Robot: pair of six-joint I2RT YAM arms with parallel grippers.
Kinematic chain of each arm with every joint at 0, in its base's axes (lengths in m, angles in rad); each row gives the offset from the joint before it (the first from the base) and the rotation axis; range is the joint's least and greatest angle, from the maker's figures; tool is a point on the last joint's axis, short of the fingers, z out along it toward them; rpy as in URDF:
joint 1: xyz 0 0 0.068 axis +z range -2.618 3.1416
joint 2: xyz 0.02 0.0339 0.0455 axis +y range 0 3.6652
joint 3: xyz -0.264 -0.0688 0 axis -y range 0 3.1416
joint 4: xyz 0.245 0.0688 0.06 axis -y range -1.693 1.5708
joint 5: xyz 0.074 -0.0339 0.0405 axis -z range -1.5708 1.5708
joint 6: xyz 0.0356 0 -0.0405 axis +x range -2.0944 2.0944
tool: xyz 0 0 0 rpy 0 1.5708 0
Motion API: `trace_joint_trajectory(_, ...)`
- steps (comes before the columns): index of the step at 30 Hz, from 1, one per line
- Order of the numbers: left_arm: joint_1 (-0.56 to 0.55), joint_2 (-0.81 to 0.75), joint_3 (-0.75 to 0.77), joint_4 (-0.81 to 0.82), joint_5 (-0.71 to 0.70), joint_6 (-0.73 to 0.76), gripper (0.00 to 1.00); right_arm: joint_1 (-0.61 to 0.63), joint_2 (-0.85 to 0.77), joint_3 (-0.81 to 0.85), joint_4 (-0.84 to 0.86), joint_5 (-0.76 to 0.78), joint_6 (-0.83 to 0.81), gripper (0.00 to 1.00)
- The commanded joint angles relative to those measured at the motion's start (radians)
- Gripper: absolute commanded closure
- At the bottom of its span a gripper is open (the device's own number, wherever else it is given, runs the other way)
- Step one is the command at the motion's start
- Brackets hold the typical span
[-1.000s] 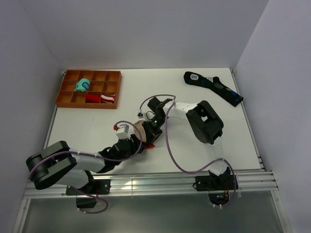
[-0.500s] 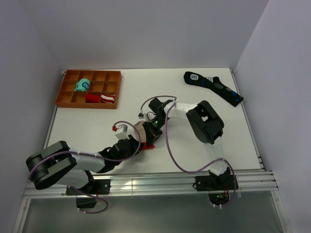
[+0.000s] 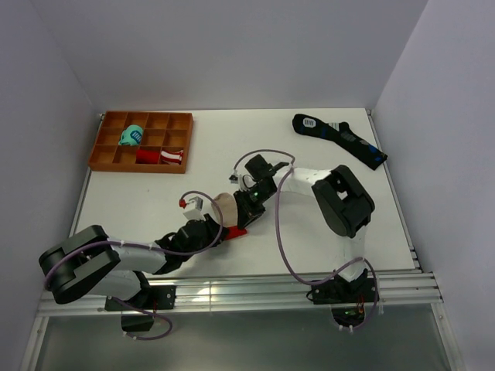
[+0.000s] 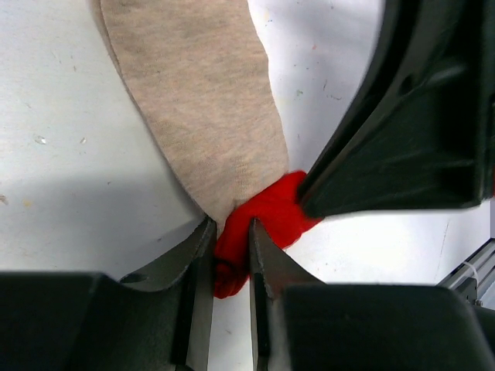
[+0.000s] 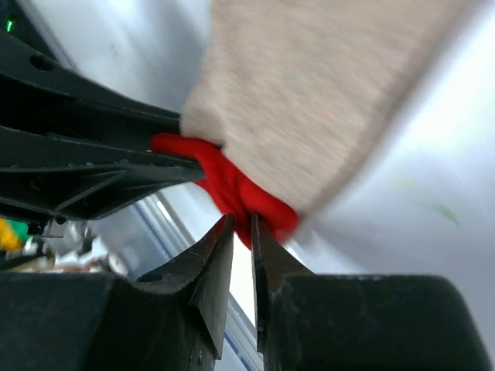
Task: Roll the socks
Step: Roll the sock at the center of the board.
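Left end effector [image 4: 230,232] pinches the socks [image 4: 197,100] by the red end. Right end effector [image 5: 241,224]: at the red end, can't tell its grip. Next, I think, roll them up.

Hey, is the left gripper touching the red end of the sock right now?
Touching. The left wrist view shows the left gripper with both fingers pressed against the red end of the sock, fabric pinched between them.
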Motion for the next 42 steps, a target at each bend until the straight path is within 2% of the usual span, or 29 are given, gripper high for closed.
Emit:
trace_joint_trajectory(1, 0.013, -0.011, -0.006, -0.108, 0.026, 0.002, 0.99, -0.058, -0.087, -0.051, 0.093, 0.184, 0.066, 0.77)
trace_joint_trajectory(6, 0.021, 0.001, -0.009, -0.114, 0.043, -0.004, 0.99, -0.072, -0.161, -0.105, 0.168, 0.224, 0.112, 0.75)
trace_joint_trajectory(13, 0.051, 0.004, -0.015, -0.112, 0.103, -0.007, 0.99, -0.070, -0.248, -0.238, 0.320, 0.166, 0.153, 0.71)
trace_joint_trajectory(21, 0.124, 0.030, 0.045, -0.206, 0.248, 0.004, 0.99, -0.046, -0.444, -0.499, 0.753, 0.184, 0.206, 0.62)
trace_joint_trajectory(25, 0.194, 0.096, 0.105, -0.287, 0.403, 0.041, 0.99, -0.012, -0.510, -0.594, 0.918, 0.220, 0.210, 0.61)
trace_joint_trajectory(29, 0.226, 0.140, 0.174, -0.374, 0.450, 0.064, 1.00, 0.039, -0.512, -0.637, 1.035, 0.292, 0.189, 0.59)
trace_joint_trajectory(36, 0.245, 0.114, 0.223, -0.510, 0.442, 0.070, 1.00, 0.068, -0.504, -0.724, 1.179, 0.393, 0.201, 0.58)
trace_joint_trajectory(42, 0.266, 0.110, 0.241, -0.556, 0.476, 0.074, 1.00, 0.079, -0.488, -0.802, 1.336, 0.388, 0.207, 0.56)
